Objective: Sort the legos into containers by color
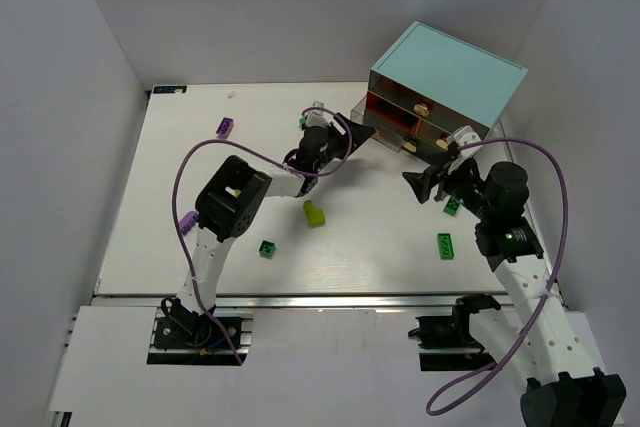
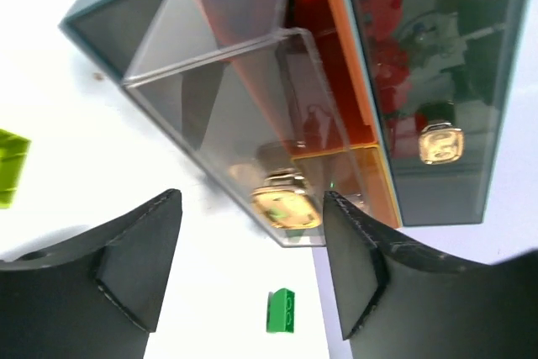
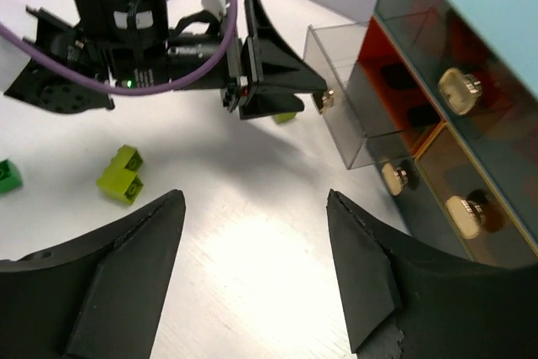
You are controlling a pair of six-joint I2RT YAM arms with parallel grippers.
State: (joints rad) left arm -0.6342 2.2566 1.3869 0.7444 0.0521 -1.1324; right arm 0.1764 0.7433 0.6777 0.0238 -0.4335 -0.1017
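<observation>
The cabinet (image 1: 450,72) with a light-blue top stands at the back right. One clear drawer (image 1: 357,123) is pulled out toward the left. My left gripper (image 1: 343,131) is open at that drawer's front. In the left wrist view the drawer's tan knob (image 2: 286,208) lies just beyond the open gripper (image 2: 252,203), and the drawer (image 2: 227,90) looks empty. My right gripper (image 1: 425,187) is open and empty over bare table (image 3: 255,199). Loose legos on the table are a lime one (image 1: 315,213), green ones (image 1: 267,249) (image 1: 445,245) and purple ones (image 1: 226,127) (image 1: 187,220).
Another green lego (image 1: 452,205) lies partly hidden beside my right gripper. The shut drawers show tan knobs (image 3: 461,86) (image 3: 464,212). White walls enclose the table on three sides. A green lego (image 2: 281,310) lies below my left fingers.
</observation>
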